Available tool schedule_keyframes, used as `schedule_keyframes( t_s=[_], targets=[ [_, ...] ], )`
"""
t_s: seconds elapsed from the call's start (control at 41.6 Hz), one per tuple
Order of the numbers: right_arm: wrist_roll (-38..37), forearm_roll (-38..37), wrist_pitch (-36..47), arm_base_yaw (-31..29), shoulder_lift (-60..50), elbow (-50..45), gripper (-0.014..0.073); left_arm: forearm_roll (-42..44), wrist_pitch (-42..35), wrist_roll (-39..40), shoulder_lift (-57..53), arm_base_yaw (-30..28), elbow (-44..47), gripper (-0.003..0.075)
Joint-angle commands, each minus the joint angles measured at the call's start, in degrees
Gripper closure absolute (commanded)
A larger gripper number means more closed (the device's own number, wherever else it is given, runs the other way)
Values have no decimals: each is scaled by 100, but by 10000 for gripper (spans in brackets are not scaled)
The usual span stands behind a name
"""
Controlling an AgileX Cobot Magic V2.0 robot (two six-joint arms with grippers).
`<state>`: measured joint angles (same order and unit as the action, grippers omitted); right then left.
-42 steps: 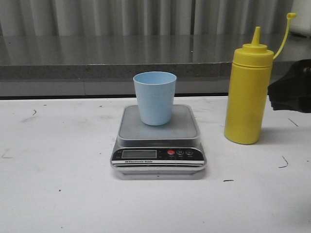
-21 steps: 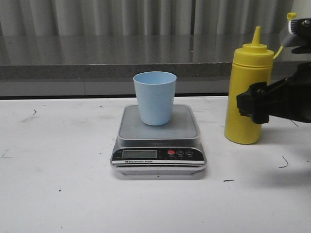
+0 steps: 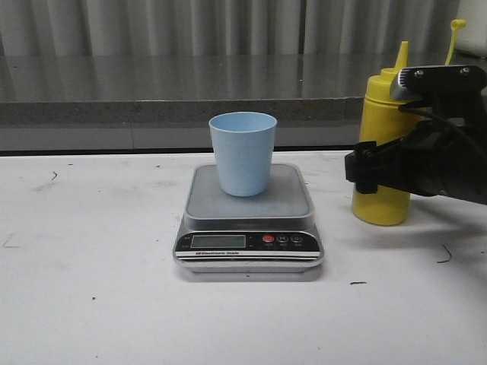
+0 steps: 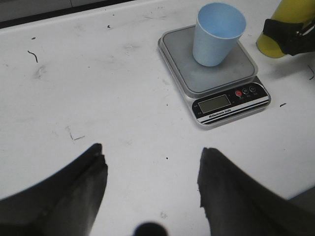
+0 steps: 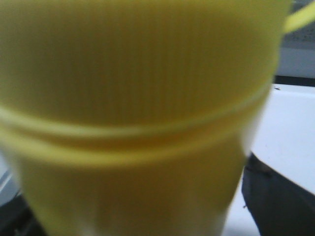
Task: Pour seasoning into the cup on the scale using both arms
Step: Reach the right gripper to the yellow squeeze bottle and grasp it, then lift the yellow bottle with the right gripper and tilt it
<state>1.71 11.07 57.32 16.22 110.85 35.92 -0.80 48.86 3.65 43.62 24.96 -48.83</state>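
Scuffed white table (image 3: 91,304); right pincer (image 3: 364,173) seemingly around the seasoning (image 3: 378,205).

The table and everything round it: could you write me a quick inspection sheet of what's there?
Surface: white table, scuffed with dark marks.
Job's things: pale blue plastic cup upright on flat silver kitchen scale; tall yellow squeeze bottle upright beside it.
Clutter: nothing seen.
Grippers: right gripper around the bottle, closure unclear; left gripper fingers apart, holding nothing.
Cables: black cable on right arm.
Surroundings: grey ledge, corrugated wall behind.
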Motion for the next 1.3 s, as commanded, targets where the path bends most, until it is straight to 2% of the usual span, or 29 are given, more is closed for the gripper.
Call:
schedule_keyframes(
  t_s=[0.0,0.096,0.288,0.361,0.481,0.625,0.793,0.961,1.13,1.274],
  targets=[
    [-37,2,497,-18,-108,254,-69,-64,-352,4,-15,-3,-145,322],
    [-37,2,528,-18,-103,261,-32,-64,-352,4,-15,-3,-145,322],
    [-30,5,561,-18,-123,261,196,-64,-352,4,-15,-3,-145,322],
    [-10,5,429,-18,-222,261,228,-64,-352,4,-15,-3,-145,322],
    [264,5,-323,-18,-721,261,231,-64,-352,4,-15,-3,-145,322],
    [928,5,-1449,-18,-1639,310,231,-64,-352,4,-15,-3,-145,322],
    [1635,-3,-3838,-18,-2581,980,231,-64,-352,4,-15,-3,-145,322],
    [2323,-285,-6113,-18,-2869,2064,231,-64,-352,4,-15,-3,-145,322],
    [2510,-1356,-7977,65,-2687,3072,231,-64,-364,4,-15,-3,-145,322],
    [2451,-2703,-8750,286,-2430,3573,231,-64,-364,4,-15,-3,-145,322]
  ],
)
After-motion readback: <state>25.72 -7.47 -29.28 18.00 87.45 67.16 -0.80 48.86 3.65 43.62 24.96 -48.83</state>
